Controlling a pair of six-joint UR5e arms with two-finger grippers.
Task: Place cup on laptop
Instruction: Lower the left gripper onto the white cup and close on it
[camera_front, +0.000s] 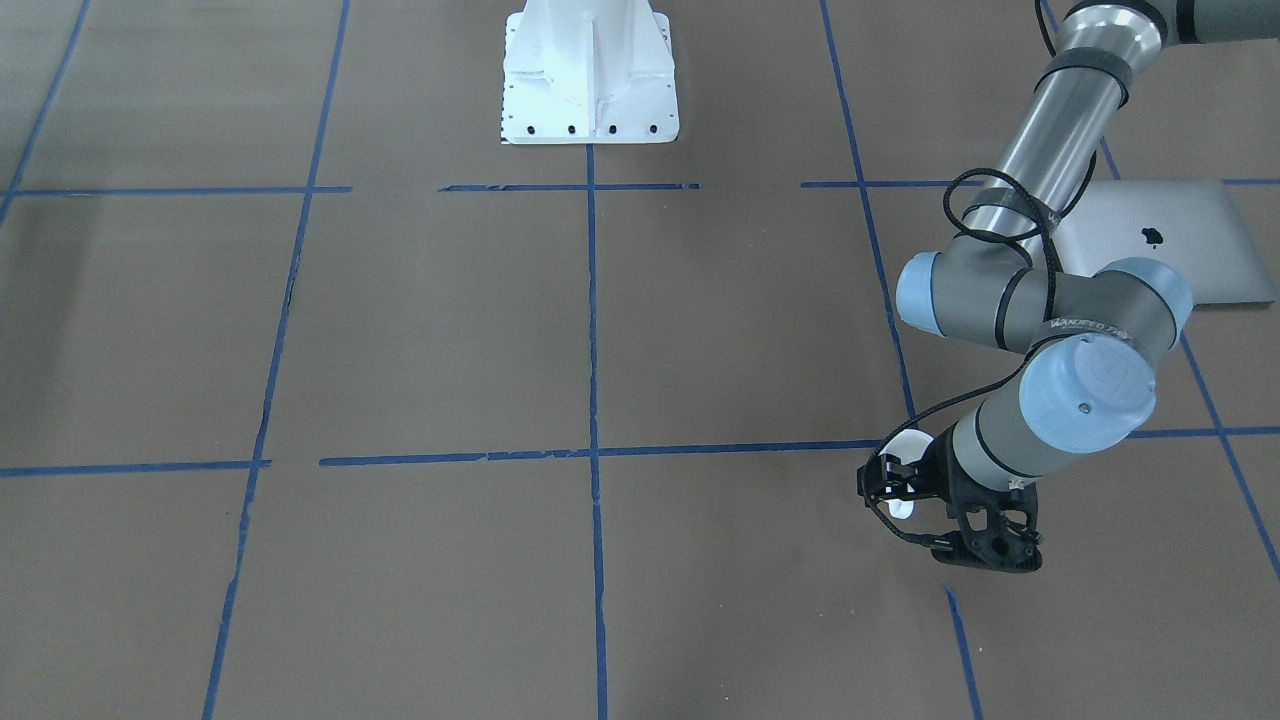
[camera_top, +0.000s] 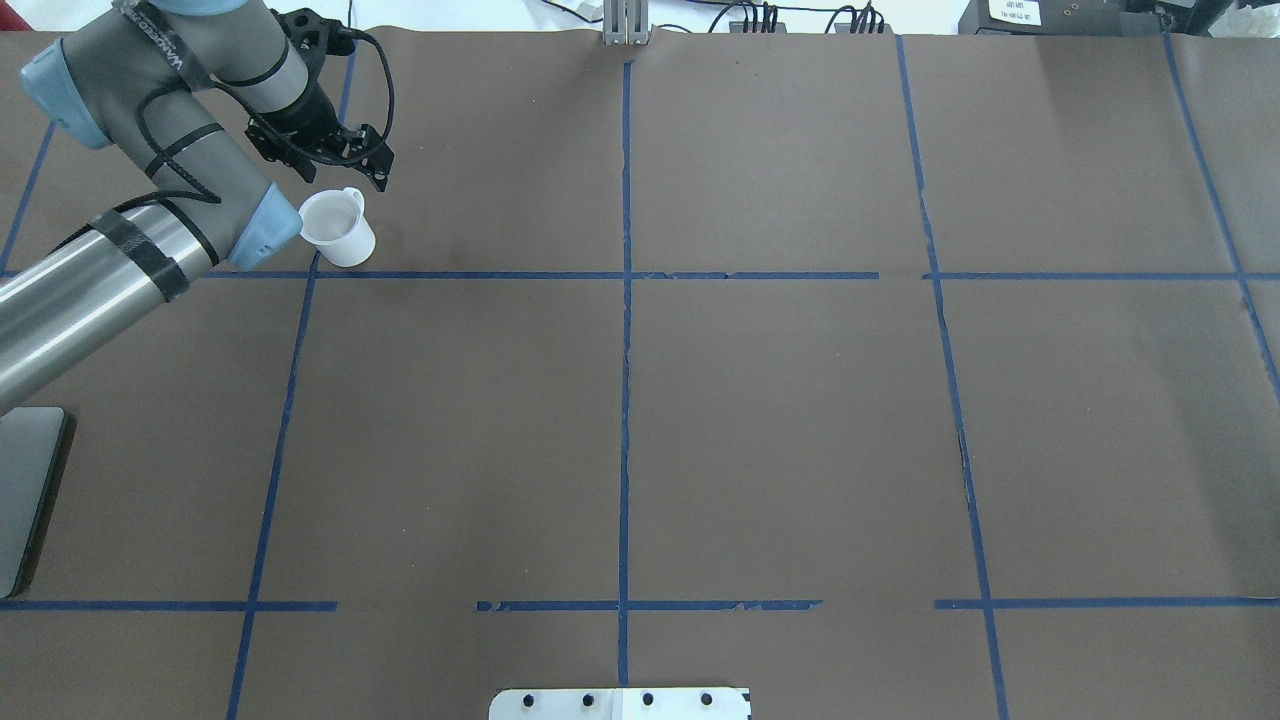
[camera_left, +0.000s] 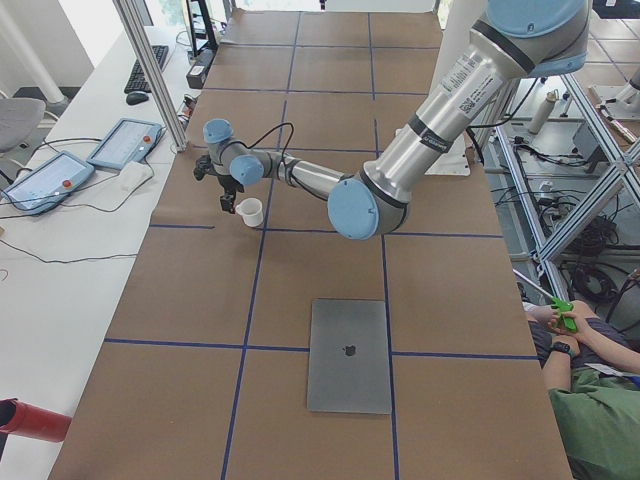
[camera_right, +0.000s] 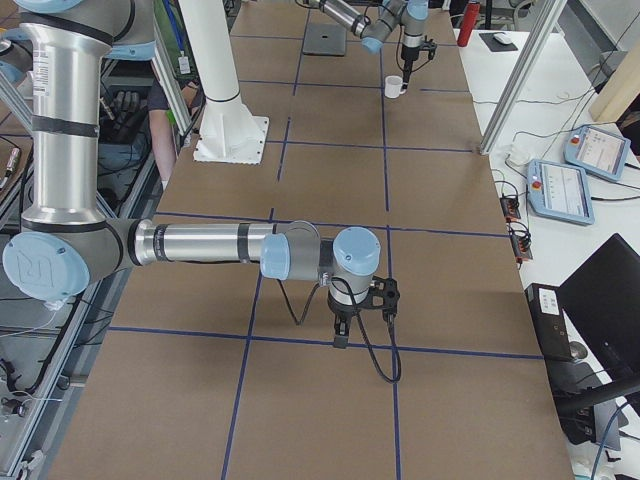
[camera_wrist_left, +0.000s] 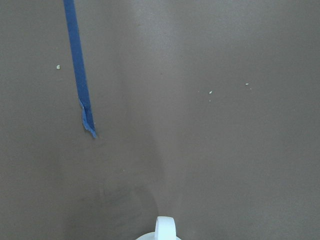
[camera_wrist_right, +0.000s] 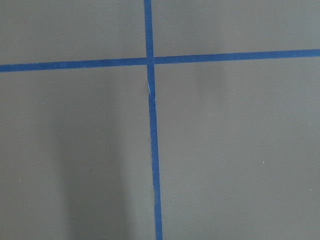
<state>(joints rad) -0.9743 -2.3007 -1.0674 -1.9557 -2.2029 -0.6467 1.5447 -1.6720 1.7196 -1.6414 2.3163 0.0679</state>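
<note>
the white cup (camera_top: 338, 230) stands upright on the worktop (camera_top: 760, 420), inside bare white, well apart from the closed laptop (camera_left: 349, 352). the left gripper (camera_top: 342, 172) hangs just above its handle. i cannot tell whether its fingers, or those of the right gripper (camera_right: 340, 338), are apart or together.

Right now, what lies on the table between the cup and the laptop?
Nothing: between the cup and the laptop is only bare brown table crossed by blue tape, clearest in the exterior left view.

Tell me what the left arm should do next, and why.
Probably ease the left gripper down around the cup and close: the cup stands on the table just beneath it, apparently ungripped, and the laptop lies well away.
</note>
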